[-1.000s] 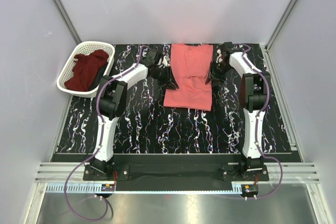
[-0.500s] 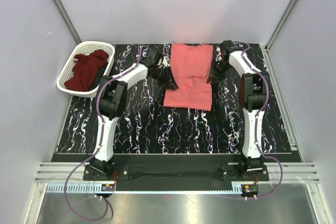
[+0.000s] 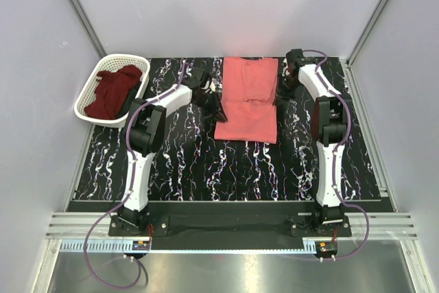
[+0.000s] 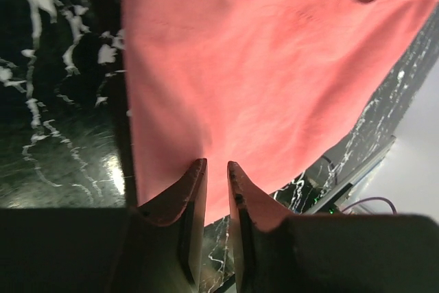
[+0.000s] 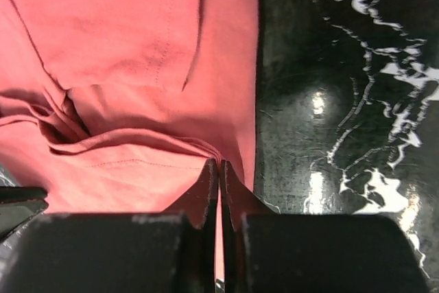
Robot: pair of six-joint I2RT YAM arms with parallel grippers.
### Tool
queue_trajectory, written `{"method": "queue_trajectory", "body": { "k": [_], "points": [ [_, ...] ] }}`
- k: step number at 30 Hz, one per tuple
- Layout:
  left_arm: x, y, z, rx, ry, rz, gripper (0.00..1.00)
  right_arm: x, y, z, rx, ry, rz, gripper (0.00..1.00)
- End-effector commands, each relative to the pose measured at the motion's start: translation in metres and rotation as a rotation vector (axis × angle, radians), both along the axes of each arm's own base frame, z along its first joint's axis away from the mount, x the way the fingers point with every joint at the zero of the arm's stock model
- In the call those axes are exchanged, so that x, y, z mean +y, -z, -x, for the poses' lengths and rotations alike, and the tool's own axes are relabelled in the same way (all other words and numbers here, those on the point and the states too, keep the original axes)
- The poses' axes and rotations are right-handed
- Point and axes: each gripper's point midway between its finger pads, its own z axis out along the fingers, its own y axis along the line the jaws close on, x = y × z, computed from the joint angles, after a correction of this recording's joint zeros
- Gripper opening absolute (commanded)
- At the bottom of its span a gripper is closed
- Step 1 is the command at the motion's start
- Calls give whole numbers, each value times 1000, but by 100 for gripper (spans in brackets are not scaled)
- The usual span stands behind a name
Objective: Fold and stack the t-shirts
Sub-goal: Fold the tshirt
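salmon-pink t-shirt (image 3: 248, 101) lying partly folded at the far centre of the marbled black table (image 3: 206, 162), with a rumpled crease across its middle. left gripper (image 4: 214, 164) at the shirt's left edge: fingers drawn to a narrow slit with pink cloth showing in the gap, though the contact itself is hard to make out. right gripper (image 5: 219, 162) at the right edge: fingers all but closed, pinching a thin sliver of the hem. both wrist views crop the shirt, and in the overhead view the fingertips blend into the dark tabletop. dark maroon t-shirt (image 3: 113, 90) crumpled in the white basket (image 3: 86, 97) at far left, its lower folds hidden by the basket wall.
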Motion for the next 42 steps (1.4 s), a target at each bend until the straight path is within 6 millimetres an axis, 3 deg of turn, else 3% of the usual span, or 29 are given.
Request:
{"method": "queue_trajectory", "body": {
  "k": [1,8,12,17,18,20,22,25,29,34,38,42],
  "points": [
    [8,7,-4,-14,-11,-36,22,-9,-33,-21,-109,66,63,0],
    [11,6,-11,-37,-14,-48,21,-9,-12,-20,-61,70,70,0],
    [13,3,-17,-39,-16,-56,21,-9,-6,-33,-104,46,77,0],
    [11,-15,-31,-94,-22,-40,21,-19,11,-45,-94,60,122,2],
    [10,-22,-35,-118,-19,-32,22,-22,14,-45,-86,72,133,15],
    [6,-34,-41,-154,-15,-7,29,-23,20,-43,-71,79,143,21],
    [1,-43,-47,-170,-13,40,34,-25,14,-44,-81,87,152,33],
    [-9,-46,-56,-165,-8,86,35,-28,-7,-45,-109,93,163,35],
    [-20,-45,-65,-166,-11,166,35,-28,-36,-34,-125,88,160,38],
    [-32,-34,-71,-117,-28,235,40,1,-50,-10,-115,32,27,39],
    [-31,-21,-80,-85,-70,263,41,20,-44,7,-70,30,-77,39],
    [-17,-12,-98,-60,-141,299,41,29,-22,26,-7,23,-137,39]
  ]
}}
